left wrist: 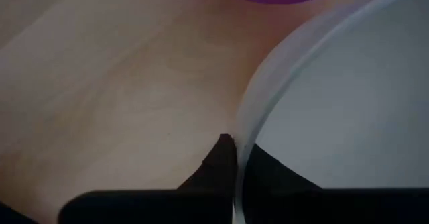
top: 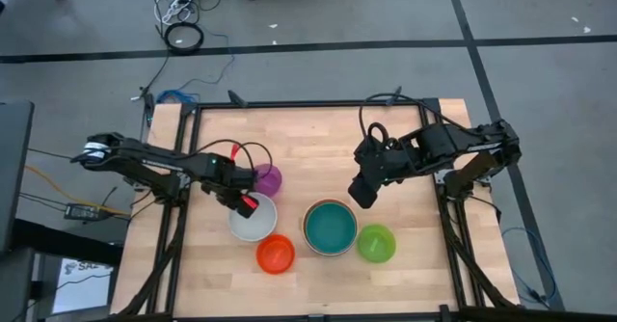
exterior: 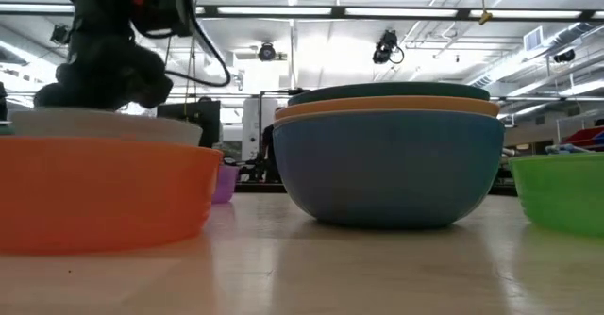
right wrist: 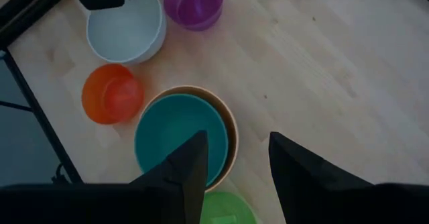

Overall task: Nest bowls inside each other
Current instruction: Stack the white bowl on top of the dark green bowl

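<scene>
Left end effector (top: 247, 203) clamped on white bowl (top: 254, 220) rim, purple bowl (top: 268, 178) just behind. Right end effector (top: 361, 193) open, hovering near teal-topped bowl stack (top: 330, 228). Orange bowl (top: 275, 254), green bowl (top: 376, 243) flank stack.

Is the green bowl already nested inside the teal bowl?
No, in the high view the green bowl sits on the table by itself, beside the teal bowl, not inside it.

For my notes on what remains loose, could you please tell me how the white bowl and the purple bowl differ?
The round white plastic bowl is clearly wider than the round purple plastic bowl. The left claw is shut on the white bowl's rim; the purple bowl stands free. Both sit upright, empty and un-nested.
</scene>
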